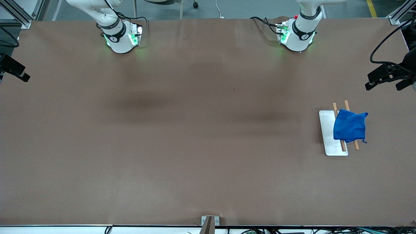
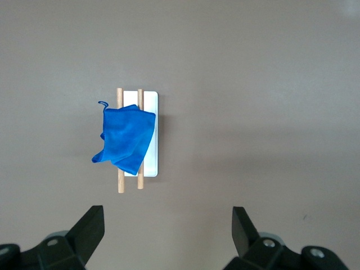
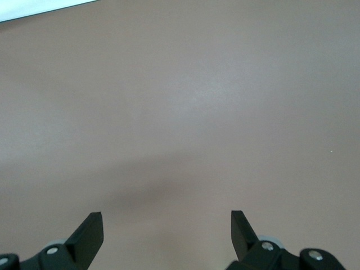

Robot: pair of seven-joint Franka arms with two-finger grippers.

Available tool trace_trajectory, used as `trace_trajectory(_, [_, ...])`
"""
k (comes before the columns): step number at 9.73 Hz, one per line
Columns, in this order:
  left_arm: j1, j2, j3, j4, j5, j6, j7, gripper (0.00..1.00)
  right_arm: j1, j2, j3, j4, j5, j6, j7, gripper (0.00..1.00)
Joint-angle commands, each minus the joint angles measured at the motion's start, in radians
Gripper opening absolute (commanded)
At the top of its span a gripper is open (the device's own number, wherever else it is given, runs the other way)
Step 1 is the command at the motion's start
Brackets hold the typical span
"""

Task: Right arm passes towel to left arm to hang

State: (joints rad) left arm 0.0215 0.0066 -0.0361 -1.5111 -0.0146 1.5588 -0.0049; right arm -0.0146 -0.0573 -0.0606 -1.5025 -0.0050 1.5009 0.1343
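Nearest the camera: white tray (image 1: 329, 136) at the left arm's end of the table (image 1: 195, 146), towel (image 1: 349, 129) draped over its two wooden rods (image 1: 356, 145). Hang looks done. Left end effector (image 2: 169, 230) hangs high over the tray, fingers apart, empty. Right end effector (image 3: 167, 230) over bare table, fingers apart, waiting. Next: likely just retract, nothing to grasp.
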Motion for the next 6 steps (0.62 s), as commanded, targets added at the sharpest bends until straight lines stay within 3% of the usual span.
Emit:
trace_trajectory(1, [-0.008,0.012,-0.005,-0.008,0.025,-0.023,-0.035,1.0,0.002,0.004,-0.001,0.014,-0.02,-0.013,-0.007,1.0])
trace_trajectory(6, [-0.006,-0.025,-0.054,-0.067,0.034,0.003,-0.055,1.0,0.001,0.004,-0.001,0.014,-0.02,-0.013,-0.007,1.0])
